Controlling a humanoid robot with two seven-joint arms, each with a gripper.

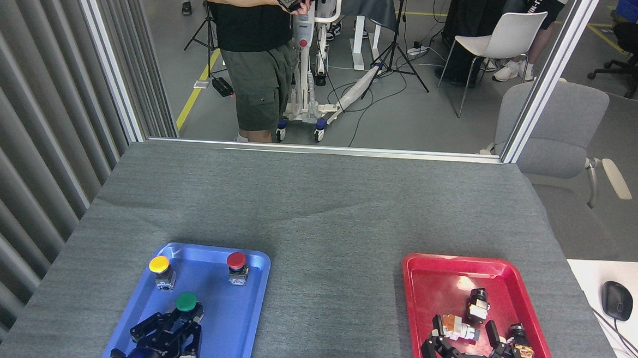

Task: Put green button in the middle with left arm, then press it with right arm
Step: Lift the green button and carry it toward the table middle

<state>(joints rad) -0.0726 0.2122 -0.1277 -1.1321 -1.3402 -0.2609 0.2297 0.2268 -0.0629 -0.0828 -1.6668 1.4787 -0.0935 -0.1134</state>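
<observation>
The green button [187, 301] stands upright in the blue tray [247, 306], near its front. My left gripper [179, 324] comes in from the bottom edge, and its black fingers [150, 328] are drawn in around the button's base, hiding it; only the green cap shows above them. The middle [335, 294], the grey fabric between the two trays, is bare. My right gripper [468, 345] hangs low over the near end of the red tray [429, 272], fingers spread open and holding nothing.
A yellow button [159, 264] and a red button [236, 261] stand at the back of the blue tray. Several small switch parts [458, 328] lie in the red tray. A person [255, 50] stands beyond the table's far edge. A mouse [617, 300] lies on a white desk to the right.
</observation>
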